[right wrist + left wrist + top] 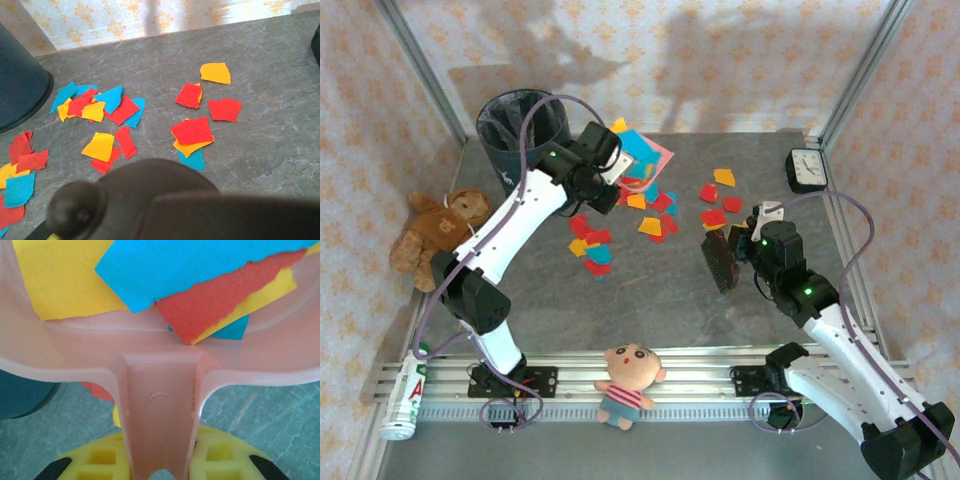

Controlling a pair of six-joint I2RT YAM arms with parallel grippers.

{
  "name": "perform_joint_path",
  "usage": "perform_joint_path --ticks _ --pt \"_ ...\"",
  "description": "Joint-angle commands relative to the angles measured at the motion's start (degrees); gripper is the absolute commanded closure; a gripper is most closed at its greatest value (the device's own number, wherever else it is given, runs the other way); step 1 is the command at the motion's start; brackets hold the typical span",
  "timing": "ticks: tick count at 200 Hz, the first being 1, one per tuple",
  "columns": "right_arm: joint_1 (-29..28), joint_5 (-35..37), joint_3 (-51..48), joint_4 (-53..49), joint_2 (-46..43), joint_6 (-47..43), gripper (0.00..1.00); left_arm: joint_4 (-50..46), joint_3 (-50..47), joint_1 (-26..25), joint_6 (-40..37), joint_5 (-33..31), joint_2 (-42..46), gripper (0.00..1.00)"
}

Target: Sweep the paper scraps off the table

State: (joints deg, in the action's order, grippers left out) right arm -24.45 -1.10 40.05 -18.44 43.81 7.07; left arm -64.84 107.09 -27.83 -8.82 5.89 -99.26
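Paper scraps (650,226): red, blue, yellow, orange. Table (650,300): dk grey, mottled. Dustpan (160,405): translucent pink. Bin (520,125): black. Brush (718,260): dark. Walls (720,60): cream w/ orange floral print. Teddy (435,235): brown.

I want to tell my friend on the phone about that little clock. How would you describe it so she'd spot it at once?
Start with the grey stone-look table and go to its far right corner. There sits the clock, just beyond the paper scraps. Unlike those flat coloured pieces, it is a squarish black box with a white dial.
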Motion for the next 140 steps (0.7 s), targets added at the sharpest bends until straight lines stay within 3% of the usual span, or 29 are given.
perform_joint_path --ticks 1,75,140 --pt "-0.4 0.0 0.6 2.3 -0.1 0.8 1.00 -3.5 4.3 2.1 0.9 -0.8 -0.1 1.00" --pt "-0.3 -0.7 2.0 1.6 2.2 1.1 1.00 -7.0 17.5 9.5 1.3 -2.0 -6.2 1.00" --pt "-0.4 -0.8 2.0 1.3 2.7 1.4 1.00 -10.0 29.6 16.1 3.2 4.2 -14.6 1.00"
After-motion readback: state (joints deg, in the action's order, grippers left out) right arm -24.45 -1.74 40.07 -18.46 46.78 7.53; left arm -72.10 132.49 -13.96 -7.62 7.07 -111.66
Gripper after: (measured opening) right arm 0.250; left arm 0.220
